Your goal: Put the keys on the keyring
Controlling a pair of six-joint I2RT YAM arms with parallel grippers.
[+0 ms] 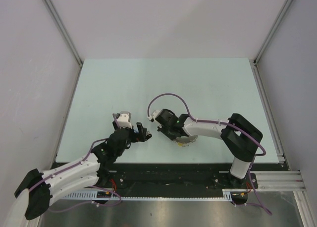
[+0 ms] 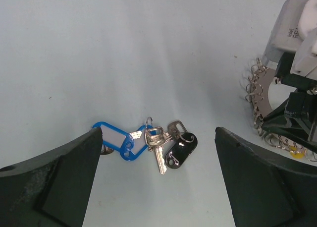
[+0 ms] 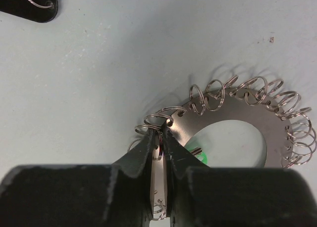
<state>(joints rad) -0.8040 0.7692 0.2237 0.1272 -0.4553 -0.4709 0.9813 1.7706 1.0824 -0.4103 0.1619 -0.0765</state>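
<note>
The keys, a small bunch of silvery metal keys joined to two blue plastic tags and one black plastic tag, lie flat on the table. They sit just below the left gripper, between its two black fingers. Those fingers stand wide apart and hold nothing, with one blue tag's end close to the left one.

The keyring is a large flat grey metal ring fringed with many small silvery wire loops. It lies beside the keys, off the left gripper's right fingertip. The right gripper is pinched together at a small wire loop on the ring's left edge, its fingers above the thin plate. A spot of green shows through the ring's hole, and a yellow bit shows at its edge.

The left arm reaches diagonally from the near-left corner toward the middle of the table, its wrist tipped downward. The right arm rises from its near-right base, bends at the elbow and runs leftward, its wrist angled down onto the ring. The two grippers are near each other but apart.

The tabletop is smooth and pale green. Plain white walls with grey metal frame strips enclose it, and a black rail carries the arm bases.
</note>
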